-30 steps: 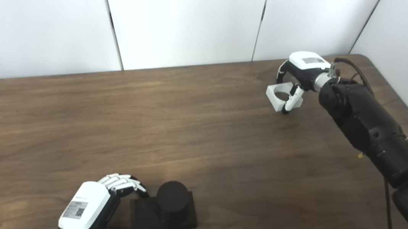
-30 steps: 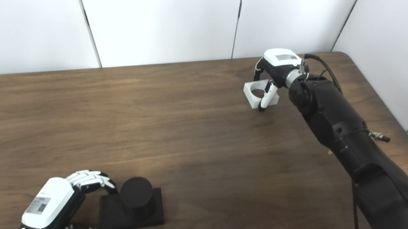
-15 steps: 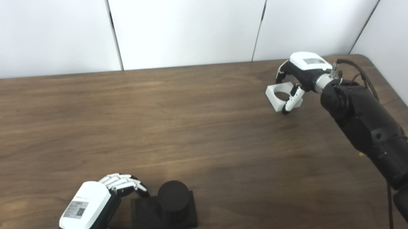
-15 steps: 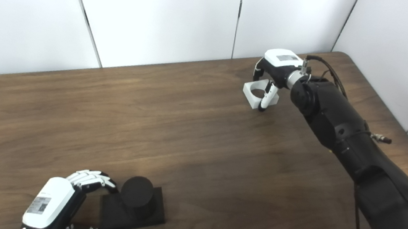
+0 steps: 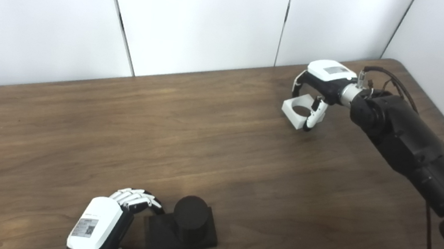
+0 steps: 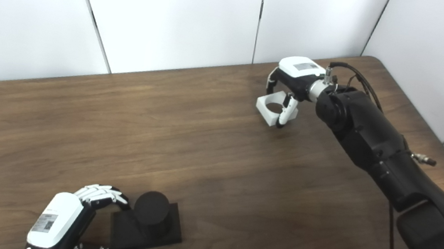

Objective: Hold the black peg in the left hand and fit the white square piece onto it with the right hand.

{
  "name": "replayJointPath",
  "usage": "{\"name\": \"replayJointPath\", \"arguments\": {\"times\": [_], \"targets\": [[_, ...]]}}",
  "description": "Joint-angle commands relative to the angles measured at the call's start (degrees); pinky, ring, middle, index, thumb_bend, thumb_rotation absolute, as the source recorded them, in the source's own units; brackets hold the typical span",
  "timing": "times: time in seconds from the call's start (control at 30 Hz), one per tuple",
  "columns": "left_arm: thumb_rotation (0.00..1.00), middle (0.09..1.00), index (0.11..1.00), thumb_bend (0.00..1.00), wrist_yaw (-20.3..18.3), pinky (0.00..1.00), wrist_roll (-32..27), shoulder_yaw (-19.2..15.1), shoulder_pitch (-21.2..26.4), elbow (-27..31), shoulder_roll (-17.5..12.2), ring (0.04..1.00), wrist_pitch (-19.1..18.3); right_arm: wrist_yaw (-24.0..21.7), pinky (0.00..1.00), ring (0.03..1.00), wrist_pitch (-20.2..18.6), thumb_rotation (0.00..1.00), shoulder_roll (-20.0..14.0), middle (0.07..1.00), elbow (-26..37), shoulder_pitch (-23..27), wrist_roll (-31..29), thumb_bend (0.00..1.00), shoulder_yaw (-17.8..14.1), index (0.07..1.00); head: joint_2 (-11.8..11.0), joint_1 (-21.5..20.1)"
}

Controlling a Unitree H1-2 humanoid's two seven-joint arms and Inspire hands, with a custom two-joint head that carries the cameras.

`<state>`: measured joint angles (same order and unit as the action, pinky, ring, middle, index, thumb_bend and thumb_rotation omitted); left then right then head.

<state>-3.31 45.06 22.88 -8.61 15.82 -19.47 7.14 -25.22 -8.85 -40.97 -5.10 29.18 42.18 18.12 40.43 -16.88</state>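
The black peg (image 5: pixel 189 217), a short round post on a flat square base, stands near the table's front edge at the lower left. My left hand (image 5: pixel 103 228) is shut on the base's left side, fingers over its far corner and thumb under the near edge. The white square piece (image 5: pixel 298 112), a block with a round hole, is at the far right, tilted and just above the table. My right hand (image 5: pixel 322 83) is shut on it from above, fingers behind it and thumb on its right side. In the right eye view the piece (image 6: pixel 270 109) shows the same grip.
The brown wooden table (image 5: pixel 219 149) has a rounded far right corner and a front edge close to the peg. White wall panels (image 5: pixel 200 17) stand right behind the table. A black cable (image 5: pixel 428 244) hangs along my right arm.
My right hand has carried the white square piece a little to the left and toward me, tilting it off the table. The left hand and peg have barely shifted.
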Motion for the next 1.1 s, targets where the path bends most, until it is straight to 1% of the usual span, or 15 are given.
{"name": "replayJointPath", "arguments": {"times": [0.0,0.17,0.33,0.4,0.6,0.83,1.07], "targets": [[0.04,0.702,0.487,0.52,-4.0,0.79,0.9,1.6,-0.7,-1.4,0.0,0.769,-0.9,-1.1,0.88,0.858,-0.8,0.13,-2.0,0.779,5.4,1.9,0.3,0.52,-1.9,0.487,0.3,0.4],[0.04,0.7,0.487,0.52,-4.2,0.78,1.2,1.7,-0.8,-1.1,0.5,0.767,-1.1,-6.0,0.91,0.875,-1.7,0.13,-1.8,0.783,14.7,0.5,0.2,0.52,-2.5,0.487,0.5,1.6],[0.04,0.693,0.486,0.52,-4.3,0.78,2.2,1.8,-0.8,-0.9,1.5,0.759,-1.6,-11.7,0.92,0.882,-3.9,0.13,-0.4,0.791,24.2,-0.7,0.5,0.52,-2.3,0.487,1.2,4.5],[0.04,0.696,0.487,0.52,-4.6,0.78,2.5,2.0,-0.7,-0.9,1.8,0.762,-1.8,-13.0,0.92,0.883,-3.5,0.13,0.1,0.793,26.4,-1.1,0.6,0.52,-2.2,0.487,1.3,5.0],[0.04,0.698,0.487,0.52,-4.3,0.79,3.2,2.5,-0.4,-1.3,2.5,0.766,-2.4,-15.1,0.92,0.885,-1.5,0.13,2.3,0.786,32.7,-2.6,0.1,0.52,-1.4,0.486,2.0,7.1],[0.04,0.698,0.487,0.52,-4.7,0.79,4.2,2.8,0.0,-0.9,3.4,0.764,-3.5,-18.7,0.93,0.89,-1.5,0.13,5.5,0.779,39.6,-4.1,-0.7,0.52,-1.1,0.485,2.9,8.0],[0.04,0.703,0.487,0.52,-5.4,0.79,4.4,2.9,0.3,-0.6,3.7,0.766,-4.1,-22.2,0.92,0.886,-1.7,0.13,8.3,0.772,44.2,-4.6,-0.4,0.52,-0.6,0.484,3.5,8.5]]}}
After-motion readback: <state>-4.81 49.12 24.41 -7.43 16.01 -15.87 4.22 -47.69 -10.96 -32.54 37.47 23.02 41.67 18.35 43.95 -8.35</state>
